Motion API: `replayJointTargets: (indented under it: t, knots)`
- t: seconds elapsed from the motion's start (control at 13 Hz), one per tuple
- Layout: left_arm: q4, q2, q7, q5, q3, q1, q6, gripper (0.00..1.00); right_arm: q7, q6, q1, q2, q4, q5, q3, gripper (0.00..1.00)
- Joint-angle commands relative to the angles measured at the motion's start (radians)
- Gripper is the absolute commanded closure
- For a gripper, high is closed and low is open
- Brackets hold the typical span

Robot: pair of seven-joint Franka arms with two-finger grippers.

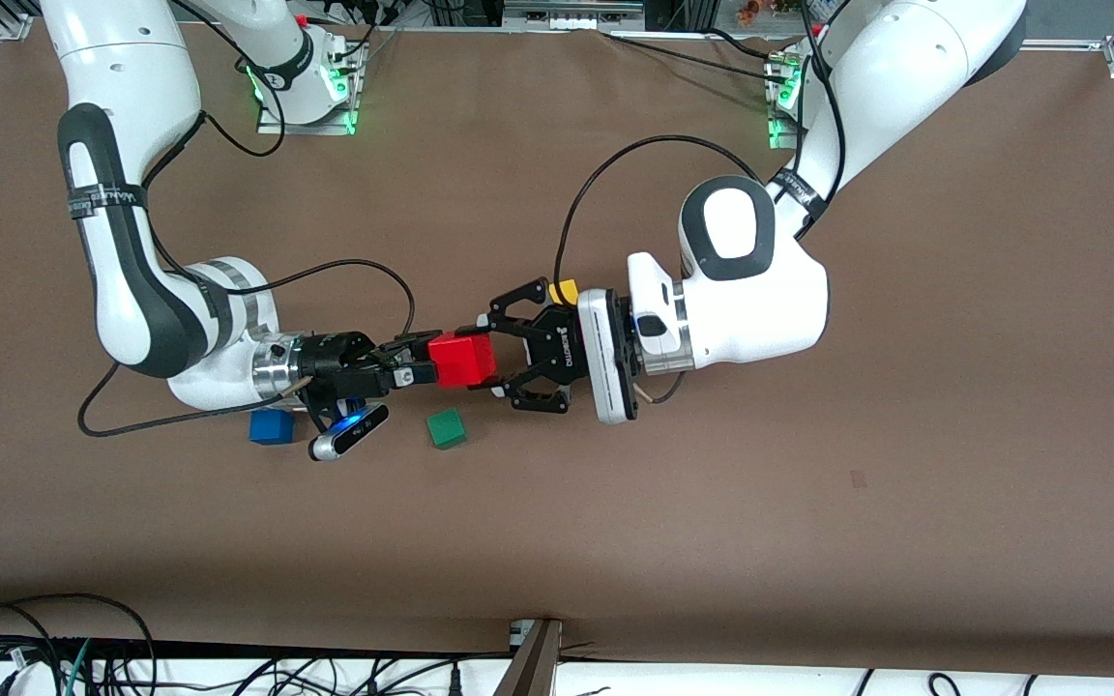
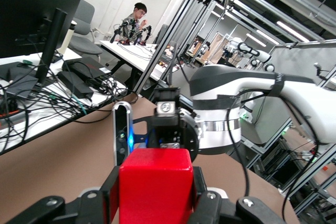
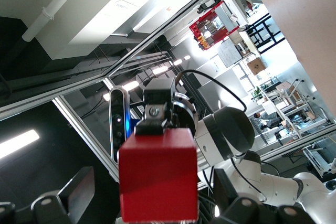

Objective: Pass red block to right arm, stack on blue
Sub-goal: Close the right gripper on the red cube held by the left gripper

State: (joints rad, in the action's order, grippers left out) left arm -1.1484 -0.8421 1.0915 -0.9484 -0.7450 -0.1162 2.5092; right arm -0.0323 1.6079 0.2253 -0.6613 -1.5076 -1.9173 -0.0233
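Observation:
The red block hangs in the air over the middle of the table, with my left gripper shut on it. In the left wrist view its black fingers press against both sides of the red block. My right gripper faces it from the right arm's end, open, its fingers around the block's end with gaps showing. In the right wrist view the red block sits between the spread fingers. The blue block lies on the table under the right arm's wrist.
A green cube lies on the table just nearer the front camera than the held block. A yellow cube peeks out beside the left gripper's body. The brown table runs wide toward the left arm's end.

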Motion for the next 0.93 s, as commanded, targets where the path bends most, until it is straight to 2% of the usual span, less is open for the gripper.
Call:
replayJointTargets:
  t: [0.0,0.54,0.85]
  knots:
    - [0.064,-0.02,0.015,-0.033,0.035,-0.043,0.002,1.0,-0.012,0.003,0.002,-0.003,0.007,-0.029,0.0,0.01]
    - [0.058,-0.02,0.015,-0.036,0.035,-0.043,0.002,1.0,-0.02,-0.005,-0.014,-0.014,0.009,-0.02,0.006,0.02]
    - [0.056,-0.02,0.013,-0.046,0.035,-0.043,0.002,1.0,-0.035,-0.005,-0.014,-0.035,0.012,-0.019,0.006,0.07]
